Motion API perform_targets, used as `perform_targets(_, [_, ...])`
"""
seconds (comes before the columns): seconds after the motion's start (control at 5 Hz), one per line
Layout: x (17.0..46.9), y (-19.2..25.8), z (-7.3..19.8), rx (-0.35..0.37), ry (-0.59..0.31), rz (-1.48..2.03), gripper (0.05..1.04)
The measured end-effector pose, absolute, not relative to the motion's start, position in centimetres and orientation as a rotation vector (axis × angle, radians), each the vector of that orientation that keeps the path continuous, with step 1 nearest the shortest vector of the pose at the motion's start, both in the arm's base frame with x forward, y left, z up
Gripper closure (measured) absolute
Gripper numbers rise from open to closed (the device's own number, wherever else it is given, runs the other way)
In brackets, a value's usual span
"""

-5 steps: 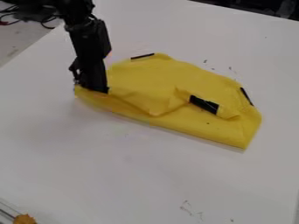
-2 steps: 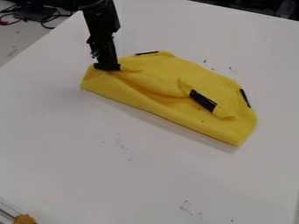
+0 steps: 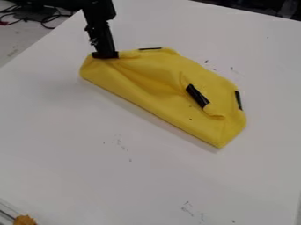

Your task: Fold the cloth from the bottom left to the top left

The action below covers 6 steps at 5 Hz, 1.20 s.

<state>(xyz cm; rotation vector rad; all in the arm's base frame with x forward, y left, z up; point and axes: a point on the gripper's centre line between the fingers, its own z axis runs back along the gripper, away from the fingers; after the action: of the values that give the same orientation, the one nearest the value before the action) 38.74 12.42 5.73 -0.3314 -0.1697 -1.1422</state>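
Note:
The black gripper [image 3: 105, 56] hangs down from the upper left, at the upper-left corner of the yellow cloth [image 3: 164, 90]. It is shut on that corner, and the fabric bunches up around its tips. Creases run from there to the right across the cloth, which lies partly folded over itself. One black patch sits on the raised fold near the middle; others mark the top and right edges. What lies beneath the folded layers is hidden.
The white table [image 3: 76, 154] surrounds the cloth and carries small dark marks. An orange-brown object [image 3: 24, 220] is at the bottom-left corner. Black cables [image 3: 50, 17] lie beyond the table at the upper left.
The gripper has gone up the view, at first also somewhat right, with the cloth's left corner in it. The cloth's lower edge has shifted up and left and slants more steeply.

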Motion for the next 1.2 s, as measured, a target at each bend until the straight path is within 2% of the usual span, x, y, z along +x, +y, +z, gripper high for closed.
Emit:
perform_targets(0.4, [40.2, 13.8, 5.2, -0.384, -0.163, -0.929, 1.002])
perform_targets(0.6, [41.2, 14.4, 4.3, -0.363, -0.222, -0.831, 0.849])
perform_targets(0.8, [40.5, 14.8, 2.1, -0.339, -0.204, -0.777, 0.593])
perform_targets(1.0, [40.2, 15.0, 3.5, -0.296, -0.207, -0.761, 0.296])
perform_targets(1.2, [39.8, 14.8, 4.8, -0.273, -0.213, -0.738, 0.088])
